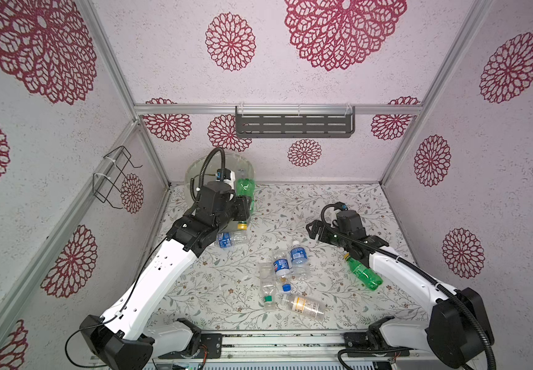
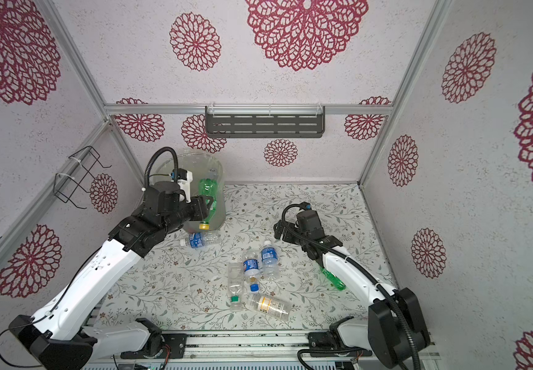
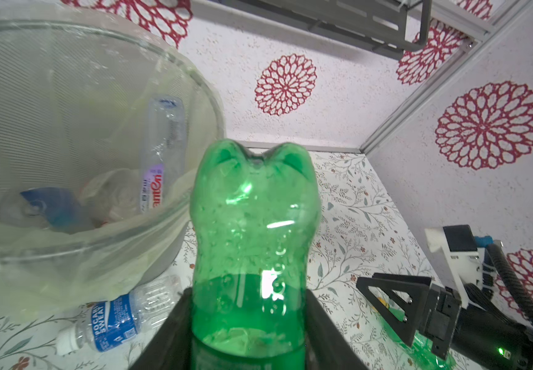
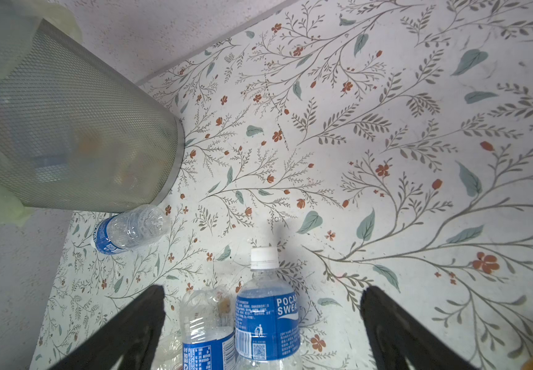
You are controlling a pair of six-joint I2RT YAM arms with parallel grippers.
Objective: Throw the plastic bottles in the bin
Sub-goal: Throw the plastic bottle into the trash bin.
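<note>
My left gripper [image 1: 242, 205] [image 3: 248, 298] is shut on a green bottle [image 1: 245, 190] [image 3: 252, 217] with a yellow cap, held up by the right side of the bin's rim [image 1: 194, 169] [image 3: 201, 83]. The bin holds some clear bottles [image 3: 162, 150]. My right gripper [image 1: 313, 230] [image 4: 263, 294] stands open and empty above two blue-labelled bottles [image 1: 298, 258] [image 4: 266, 320]. Another blue-labelled bottle [image 1: 230, 238] lies at the bin's foot. A clear green-capped bottle [image 1: 268, 288] and a yellow-labelled one [image 1: 305, 307] lie nearer the front. A second green bottle [image 1: 363, 272] lies partly under the right arm.
A dark slotted shelf [image 1: 294, 125] hangs on the back wall and a black wire rack [image 1: 114, 176] on the left wall. Patterned walls close in the table on three sides. The arms' rail [image 1: 278, 342] runs along the front edge.
</note>
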